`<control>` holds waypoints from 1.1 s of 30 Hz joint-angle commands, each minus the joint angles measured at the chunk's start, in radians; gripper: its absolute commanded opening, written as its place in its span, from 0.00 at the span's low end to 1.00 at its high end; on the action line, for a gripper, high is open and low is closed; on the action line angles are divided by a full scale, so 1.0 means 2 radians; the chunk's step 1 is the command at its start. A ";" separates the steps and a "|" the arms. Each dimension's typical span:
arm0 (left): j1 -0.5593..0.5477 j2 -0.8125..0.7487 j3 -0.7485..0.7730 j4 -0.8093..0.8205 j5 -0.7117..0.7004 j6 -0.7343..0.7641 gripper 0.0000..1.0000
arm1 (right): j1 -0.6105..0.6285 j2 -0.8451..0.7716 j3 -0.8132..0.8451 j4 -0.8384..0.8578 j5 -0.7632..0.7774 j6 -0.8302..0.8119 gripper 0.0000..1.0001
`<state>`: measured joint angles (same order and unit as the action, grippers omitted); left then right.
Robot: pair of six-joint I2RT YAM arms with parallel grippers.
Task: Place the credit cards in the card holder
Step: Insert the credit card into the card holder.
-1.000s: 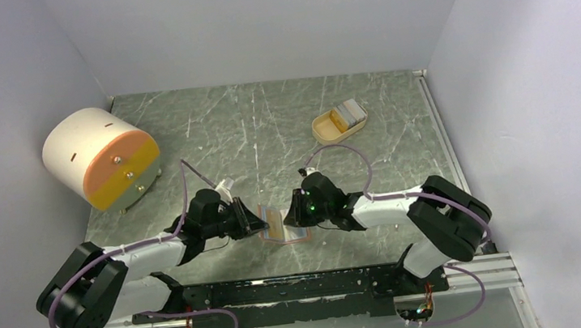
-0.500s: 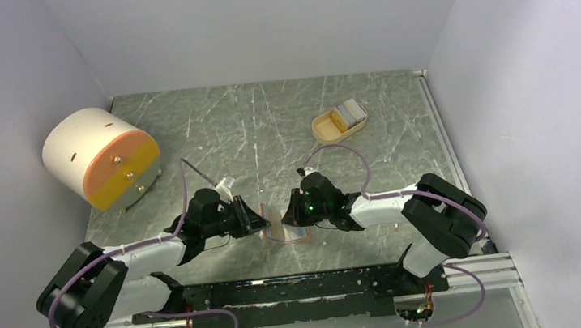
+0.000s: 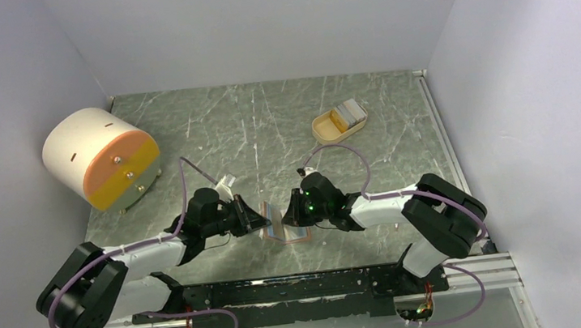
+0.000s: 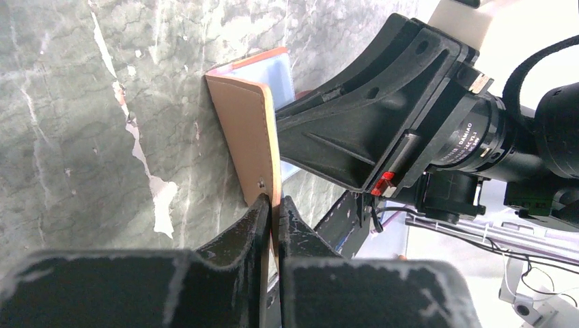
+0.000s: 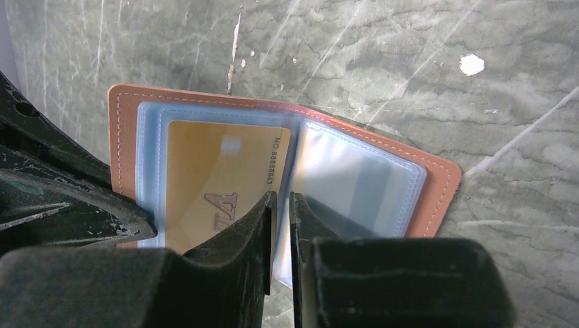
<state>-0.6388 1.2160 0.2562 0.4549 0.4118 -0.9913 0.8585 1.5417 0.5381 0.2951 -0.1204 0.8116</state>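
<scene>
Far left, drum: a large white-and-orange cylindrical drum with drawers (image 3: 99,155) is seen on its side on the grey-green marbled table top (image 3: 266,118). The drawers are shut, so no contents can be made out.

Left gripper: the left gripper (image 4: 274,203) is pinched tight on the near edge of one cover of the holder. That cover is held up off the table, tilted on edge.

Centre, card holder: the salmon-pink leather-like folding card holder (image 5: 437,184) lies open on the table at the near middle, between the two grippers. The other cover lies flat. Pale blue clear plastic sleeves line the inside.

Holder contents: one gold-coloured card (image 5: 218,178) with a printed number is seated in the left-hand sleeve. The right-hand sleeve looks clear, though it is blurred.

Right gripper: the right gripper (image 5: 281,201) is set over the spine of the holder, its jaws drawn narrow. A thin clear sleeve leaf (image 5: 289,147) is seen edge-on between them and appears nipped.

Right rear, tray: a beige oval tray (image 3: 325,133) stands well apart from the holder. The remaining credit cards (image 3: 348,112) are stacked in it, yellowish, white and light blue. The count cannot be told.
</scene>
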 commanded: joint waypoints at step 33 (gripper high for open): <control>-0.013 0.068 0.043 -0.051 -0.031 0.019 0.18 | -0.002 -0.006 -0.016 -0.009 0.014 -0.003 0.20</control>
<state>-0.6548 1.3468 0.3298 0.4683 0.4397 -0.9863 0.8585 1.5379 0.5266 0.3134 -0.1188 0.8154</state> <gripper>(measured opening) 0.168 0.194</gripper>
